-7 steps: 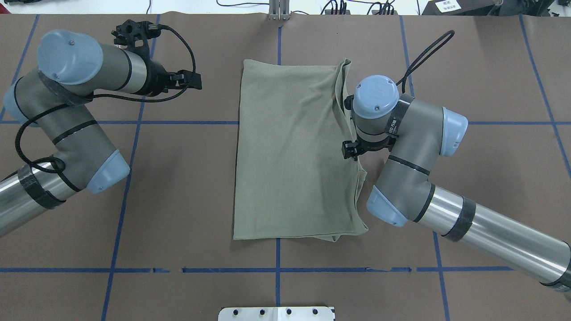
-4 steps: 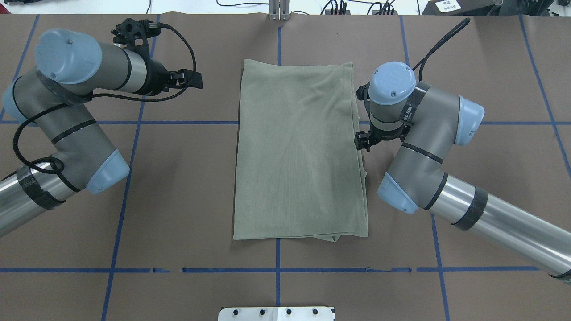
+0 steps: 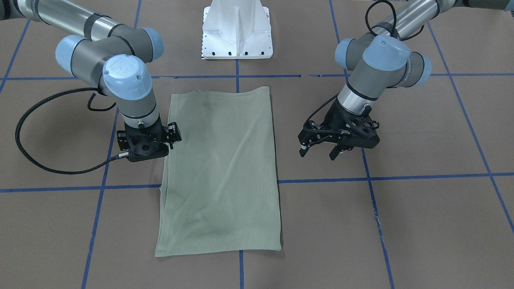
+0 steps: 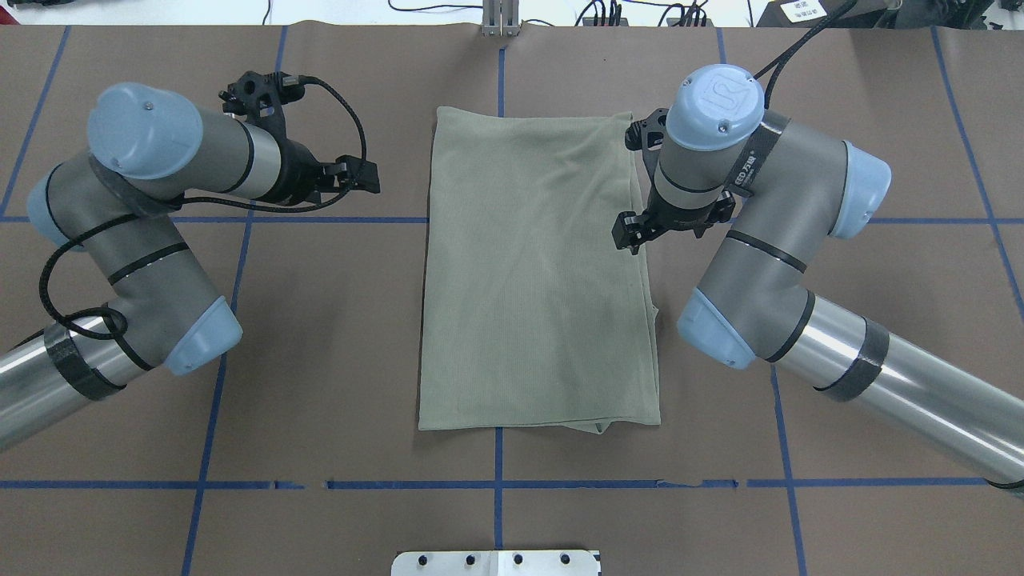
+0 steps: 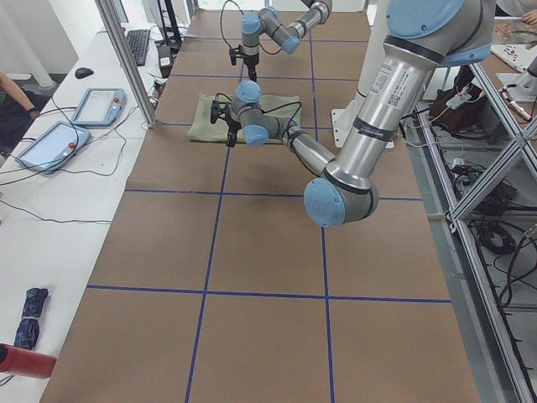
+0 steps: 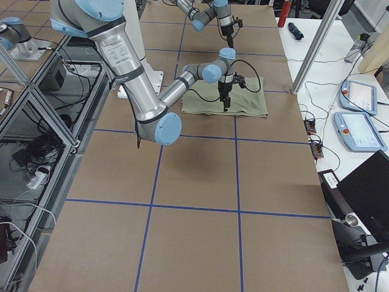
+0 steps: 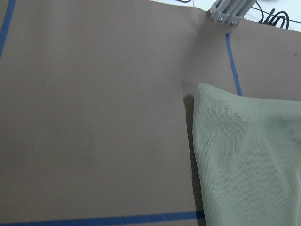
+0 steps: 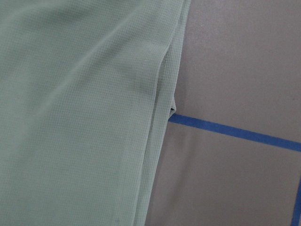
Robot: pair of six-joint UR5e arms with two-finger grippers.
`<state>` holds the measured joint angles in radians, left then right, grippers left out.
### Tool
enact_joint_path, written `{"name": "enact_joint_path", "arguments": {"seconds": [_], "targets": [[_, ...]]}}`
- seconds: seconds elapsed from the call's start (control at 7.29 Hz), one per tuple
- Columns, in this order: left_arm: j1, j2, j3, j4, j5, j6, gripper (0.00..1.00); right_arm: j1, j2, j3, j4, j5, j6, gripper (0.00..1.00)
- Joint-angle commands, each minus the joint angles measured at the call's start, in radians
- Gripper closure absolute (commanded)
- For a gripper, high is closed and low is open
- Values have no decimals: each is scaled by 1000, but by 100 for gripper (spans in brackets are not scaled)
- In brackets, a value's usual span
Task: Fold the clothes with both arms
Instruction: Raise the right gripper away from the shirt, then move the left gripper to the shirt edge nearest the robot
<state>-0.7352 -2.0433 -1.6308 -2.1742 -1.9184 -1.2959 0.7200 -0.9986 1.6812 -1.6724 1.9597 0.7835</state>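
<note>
The olive-green shirt [image 4: 536, 272] lies flat on the brown table as a folded rectangle; it also shows in the front view [image 3: 221, 168]. Stacked layers show along its right edge in the right wrist view [image 8: 80, 108]. My right gripper [image 4: 628, 234] hangs over that edge in the far half, pointing down, open and holding nothing; it also shows in the front view [image 3: 170, 138]. My left gripper [image 3: 317, 151] is open and empty above bare table, well clear of the shirt's left edge; it also shows in the overhead view [image 4: 370, 178]. The left wrist view shows the shirt's far left corner [image 7: 249, 155].
Blue tape lines [image 4: 496, 484] grid the table. The white pedestal base [image 3: 237, 32] stands at the robot's side of the table. An aluminium post [image 4: 500, 20] stands at the far edge. Tablets [image 5: 96, 105] lie on a side table.
The shirt's right edge, rumpled a second ago, now lies flat. The right gripper has moved up. The left gripper has shifted slightly toward the shirt.
</note>
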Motion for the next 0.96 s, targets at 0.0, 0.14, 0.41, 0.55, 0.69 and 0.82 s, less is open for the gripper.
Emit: {"name": "enact_joint_path", "arguments": {"seconds": [0.0, 0.14, 0.41, 0.55, 0.69, 0.82], "targets": [[139, 52, -105, 8, -31, -269, 0, 1, -58, 125, 6, 31, 126, 0], [205, 75, -156, 13, -27, -381, 0, -2, -89, 184, 5, 42, 163, 0], [401, 51, -167, 107, 123, -505, 1, -7, -127, 268, 7, 74, 215, 0], [436, 35, -164, 147, 140, -525, 1, -8, -133, 276, 7, 76, 218, 0], [436, 26, -161, 163, 142, -525, 2, -13, -132, 276, 7, 76, 229, 0], [438, 25, -152, 174, 142, -525, 4, -14, -132, 276, 8, 76, 230, 0]]}}
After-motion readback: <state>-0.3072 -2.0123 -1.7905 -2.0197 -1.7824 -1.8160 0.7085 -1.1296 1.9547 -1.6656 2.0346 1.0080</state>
